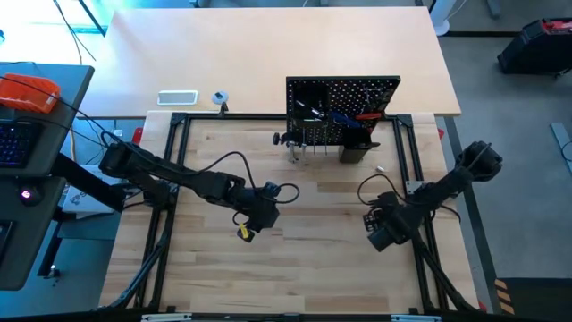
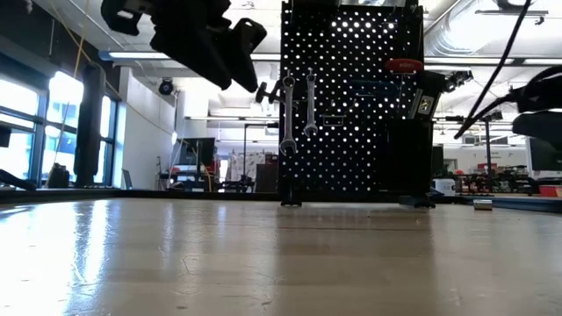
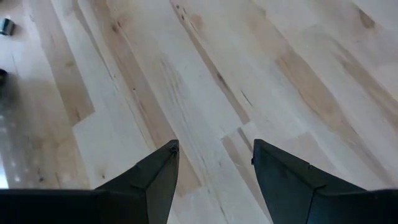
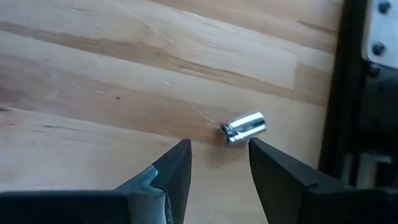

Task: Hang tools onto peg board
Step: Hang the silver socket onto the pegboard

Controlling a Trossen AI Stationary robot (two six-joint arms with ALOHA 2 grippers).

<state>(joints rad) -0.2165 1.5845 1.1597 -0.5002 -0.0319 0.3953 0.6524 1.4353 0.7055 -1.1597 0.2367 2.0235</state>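
Standing upright at the far edge of the light wooden table (image 1: 313, 259), the black perforated peg board (image 1: 342, 105) carried two hanging silver wrenches (image 2: 299, 110) and a red-handled screwdriver (image 2: 404, 65). Left of centre, the left gripper (image 3: 214, 163) hovered with fingers spread, holding nothing. Near the right edge, the right gripper (image 4: 219, 163) hung released above a small silver metal bit (image 4: 244, 127).

1. The black peg board (image 1: 343, 109) stands upright at the table's far edge.
2. Two silver wrenches (image 2: 299, 112) hang on it.
3. A small metal bit (image 4: 244, 127) lies on the table at right.
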